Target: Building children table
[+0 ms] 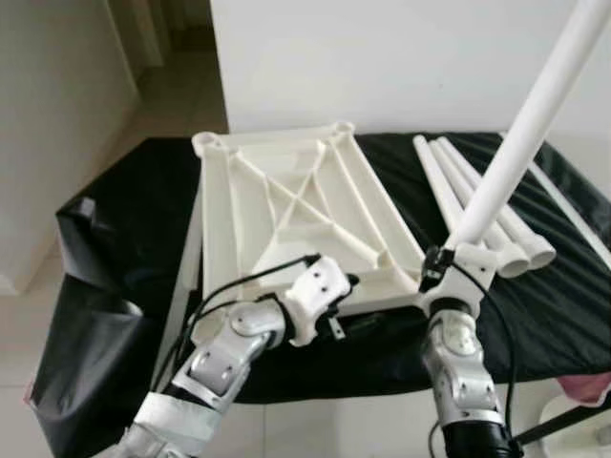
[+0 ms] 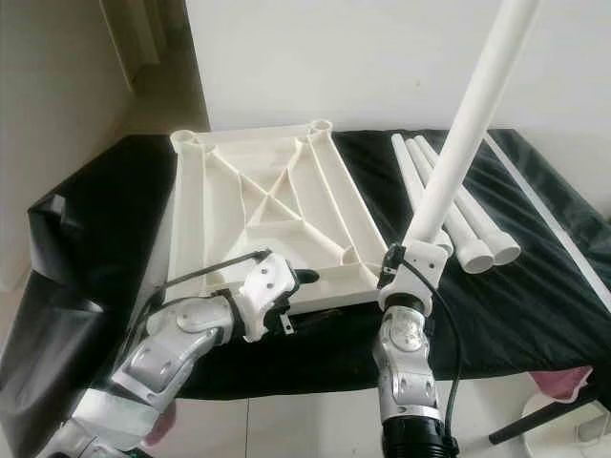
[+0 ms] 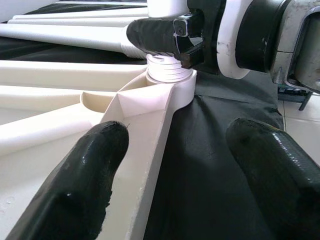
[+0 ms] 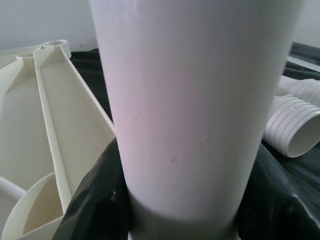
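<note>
At near corner socket of upturned tabletop (image 1: 286, 205) | right gripper (image 3: 182, 37) clamps leg (image 1: 535, 124), threads entering | left gripper (image 3: 175, 175) wide, open around rim | advice: straighten leg, then twist.

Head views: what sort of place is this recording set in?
Probably a room in a home: pale tiled floor, plain white wall, a doorway at the far left. An upturned white table top and loose legs lie on a black-covered surface.

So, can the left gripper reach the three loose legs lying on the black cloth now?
Probably not directly: the left gripper sits at the tabletop's near edge, and the right gripper with its upright leg stands between it and the loose legs.
</note>
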Robot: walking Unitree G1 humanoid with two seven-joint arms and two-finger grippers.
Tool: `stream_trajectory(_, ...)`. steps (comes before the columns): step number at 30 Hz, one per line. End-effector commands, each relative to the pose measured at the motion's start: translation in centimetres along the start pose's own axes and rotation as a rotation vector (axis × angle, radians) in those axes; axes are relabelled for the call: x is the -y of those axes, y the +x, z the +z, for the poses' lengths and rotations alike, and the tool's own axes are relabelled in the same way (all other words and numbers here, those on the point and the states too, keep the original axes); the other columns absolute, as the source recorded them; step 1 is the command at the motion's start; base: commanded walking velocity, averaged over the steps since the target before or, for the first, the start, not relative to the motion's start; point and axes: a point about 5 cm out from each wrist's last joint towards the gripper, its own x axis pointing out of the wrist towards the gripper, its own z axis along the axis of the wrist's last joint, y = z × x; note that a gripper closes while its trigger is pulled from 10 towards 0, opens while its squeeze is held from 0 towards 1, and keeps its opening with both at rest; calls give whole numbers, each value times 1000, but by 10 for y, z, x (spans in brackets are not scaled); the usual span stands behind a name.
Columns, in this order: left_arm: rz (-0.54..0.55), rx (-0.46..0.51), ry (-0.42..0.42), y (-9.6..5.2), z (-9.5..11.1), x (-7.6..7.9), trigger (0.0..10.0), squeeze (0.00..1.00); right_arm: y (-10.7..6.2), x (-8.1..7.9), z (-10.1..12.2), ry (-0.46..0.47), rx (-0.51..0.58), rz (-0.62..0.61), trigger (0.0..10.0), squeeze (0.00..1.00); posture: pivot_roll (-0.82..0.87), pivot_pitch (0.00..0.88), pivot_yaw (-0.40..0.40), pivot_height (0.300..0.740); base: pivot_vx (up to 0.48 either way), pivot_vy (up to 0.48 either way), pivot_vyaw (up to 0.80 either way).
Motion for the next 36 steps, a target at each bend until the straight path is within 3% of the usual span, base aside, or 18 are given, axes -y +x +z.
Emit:
stream_trajectory(1,-22,1,2,-1,1,0,10000,0,-5,4,-14,-6,-75,-15,10000,0,16,0,-4,740,0,0,0)
stream_trajectory(12,-11,-3,18,-2,-1,2,10000,0,-5,-4,-7,-7,-24,20,10000,0,27,0,-10,740,0,0,0)
stream_trajectory(13,-8,-5,18,-2,-1,2,10000,0,-5,-2,-6,-7,-23,17,10000,745,29,0,-12,740,0,0,0)
stream_trajectory(14,-5,-6,17,-1,-1,2,10000,0,-5,-1,-7,-7,-23,15,10000,745,29,0,-12,740,0,0,0)
stream_trajectory(15,3,-11,18,0,-1,2,10000,0,-4,0,-6,-8,-23,15,10000,1000,33,0,-14,740,0,0,0)
stream_trajectory(24,45,7,38,4,2,0,10000,0,-4,4,-3,-12,-11,70,10000,1000,32,0,-25,740,0,0,0)
stream_trajectory(30,65,-9,5,0,-2,-1,10000,0,-6,7,-4,-17,-16,113,10000,1000,34,0,-26,740,0,0,0)
stream_trajectory(31,58,-15,-19,-1,-4,-1,10000,0,-7,7,-4,-29,-15,134,10000,329,33,0,-25,740,0,0,0)
stream_trajectory(32,55,-21,-9,-1,-4,0,10000,0,-10,11,-7,-55,-9,165,10000,0,33,0,-24,740,0,0,0)
stream_trajectory(36,48,-16,-24,1,-4,1,10000,0,-10,13,-7,-58,-10,194,10000,0,34,0,-23,740,0,0,0)
